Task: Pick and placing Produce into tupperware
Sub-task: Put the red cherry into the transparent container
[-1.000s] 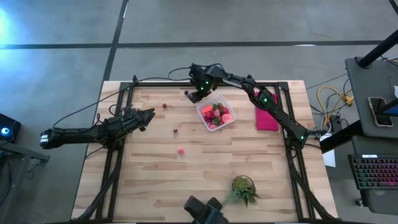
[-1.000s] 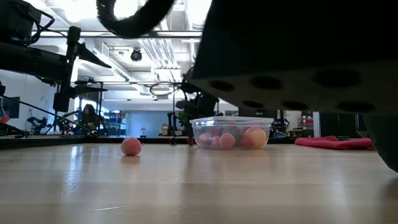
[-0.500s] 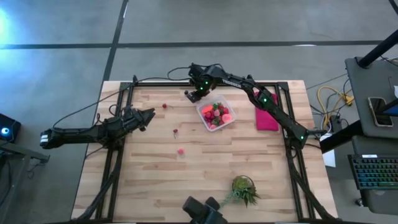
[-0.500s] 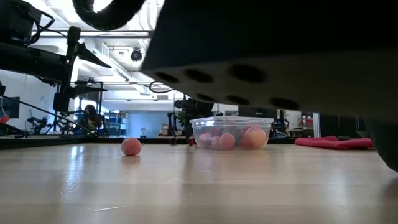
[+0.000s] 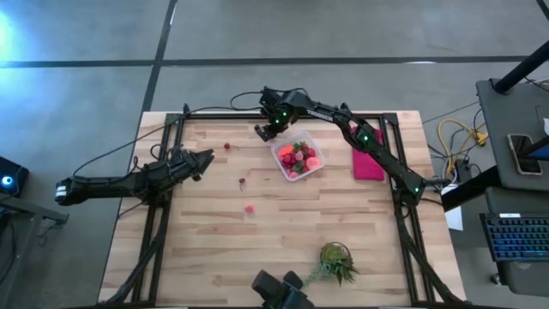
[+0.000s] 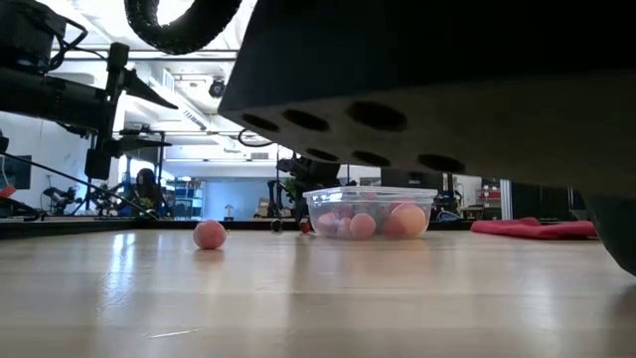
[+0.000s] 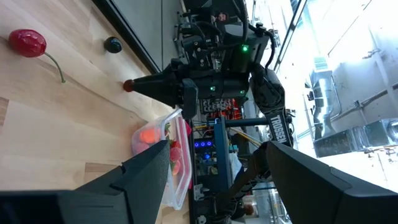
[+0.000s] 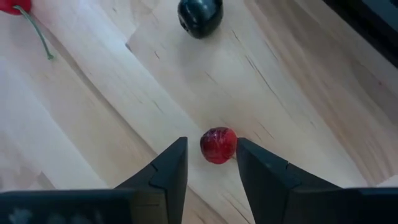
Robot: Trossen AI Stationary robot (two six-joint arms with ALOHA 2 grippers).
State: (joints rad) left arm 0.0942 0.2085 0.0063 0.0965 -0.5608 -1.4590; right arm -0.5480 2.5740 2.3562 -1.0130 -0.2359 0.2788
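My right gripper (image 8: 211,152) stands open at the table's far side, just left of the tupperware (image 5: 298,158). Its fingers point steeply down on either side of a small red berry (image 8: 218,145) that rests on the wood. The clear tupperware (image 6: 370,211) holds several red and pink produce pieces. Loose produce lies to the left of it: a red cherry (image 5: 226,146), a small stemmed piece (image 5: 243,181) and a pink ball (image 5: 249,208). My left gripper (image 5: 204,158) waits open and level at the table's left. My right gripper has one fingertip (image 8: 244,152) right against the red berry's side (image 8: 232,145); whether it touches, I cannot tell. The other fingertip (image 8: 179,155) stands a little apart from the berry. The fingers slant down from above, and the berry sits on the table.
A black ball (image 8: 200,15) and a stemmed cherry (image 8: 11,5) lie on the wood beyond the berry. A magenta cloth (image 5: 367,160) lies right of the tupperware and a green plant (image 5: 336,262) near the front edge. A dark shape (image 6: 447,89) fills the low view's top.
Neither arm has visibly moved. In the low view, the dark shape close to the lens has spread toward the picture's left.
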